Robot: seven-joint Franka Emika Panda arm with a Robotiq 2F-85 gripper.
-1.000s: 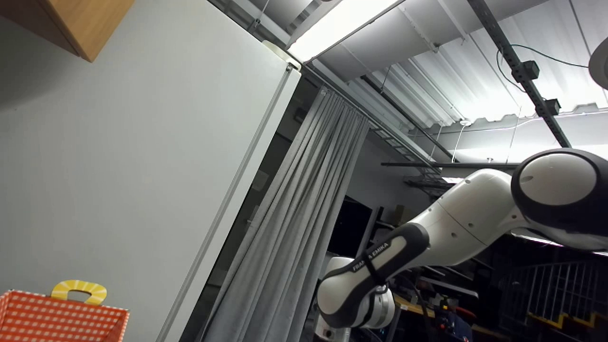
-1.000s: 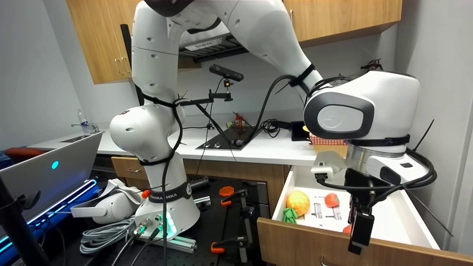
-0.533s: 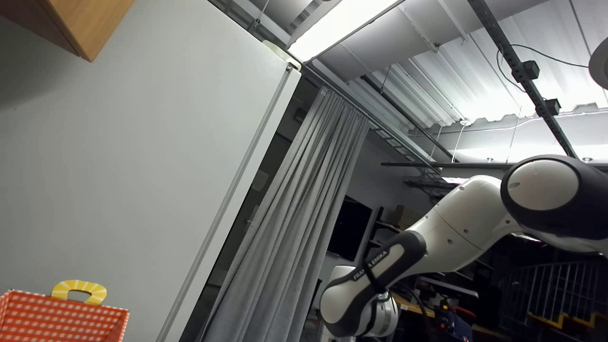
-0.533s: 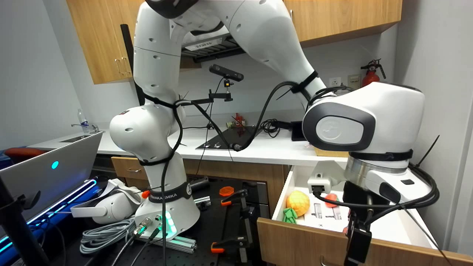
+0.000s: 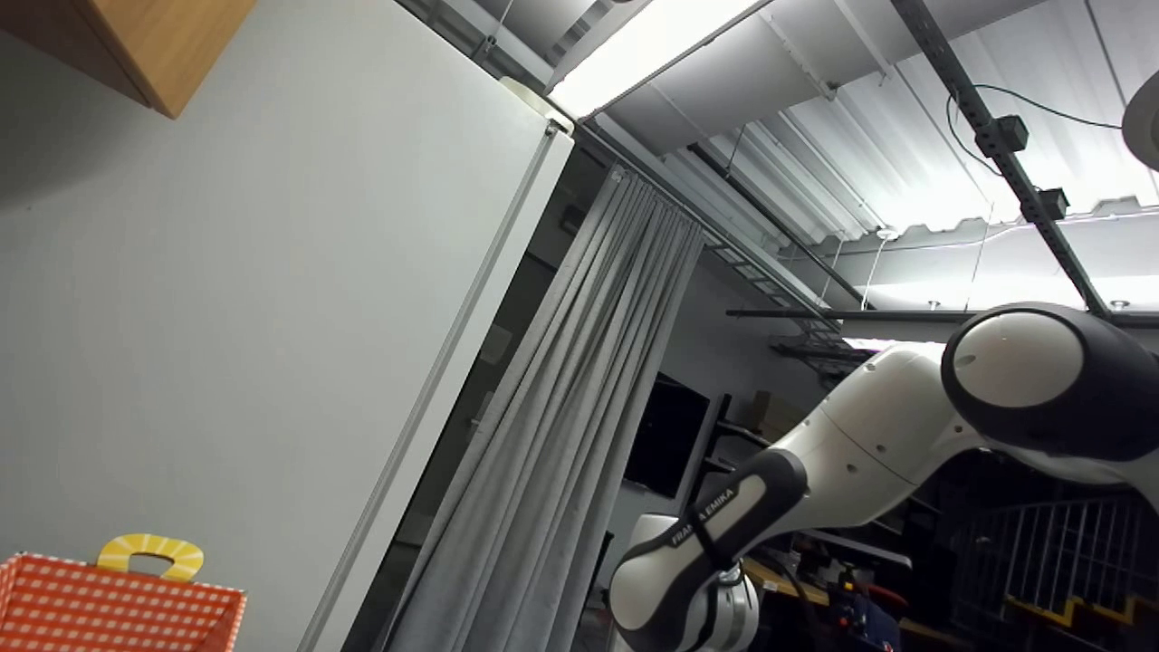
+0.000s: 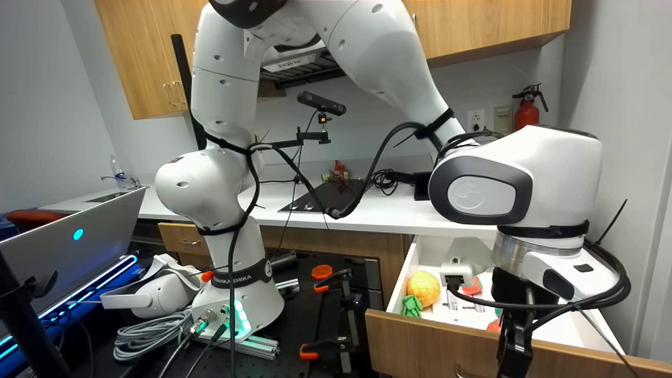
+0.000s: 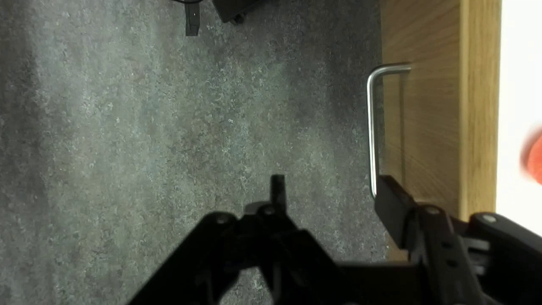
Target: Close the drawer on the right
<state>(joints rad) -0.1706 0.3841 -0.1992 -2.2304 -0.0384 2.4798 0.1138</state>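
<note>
The drawer with a wooden front [image 6: 430,341] stands pulled out at the right in an exterior view. Its front also shows along the right side of the wrist view [image 7: 436,106]. Its metal bar handle [image 7: 371,131] is on the outer face; a bit of it shows in an exterior view [image 6: 458,371]. My gripper [image 7: 330,182] is open and empty, pointing down at the drawer front. In the wrist view its right finger overlaps the handle's lower end; I cannot tell whether they touch. The left finger is over the floor. In an exterior view the gripper [image 6: 514,359] runs off the bottom edge.
Inside the drawer lie a yellow toy [image 6: 423,289], a red toy [image 6: 472,286] and a printed sheet. A white counter [image 6: 404,220] is above the drawer. A wall [image 6: 651,236] stands close on the right. Clamps [image 6: 341,345] are on the black base left of the drawer.
The arm and gripper have moved down in front of the drawer. The drawer has not visibly moved.
</note>
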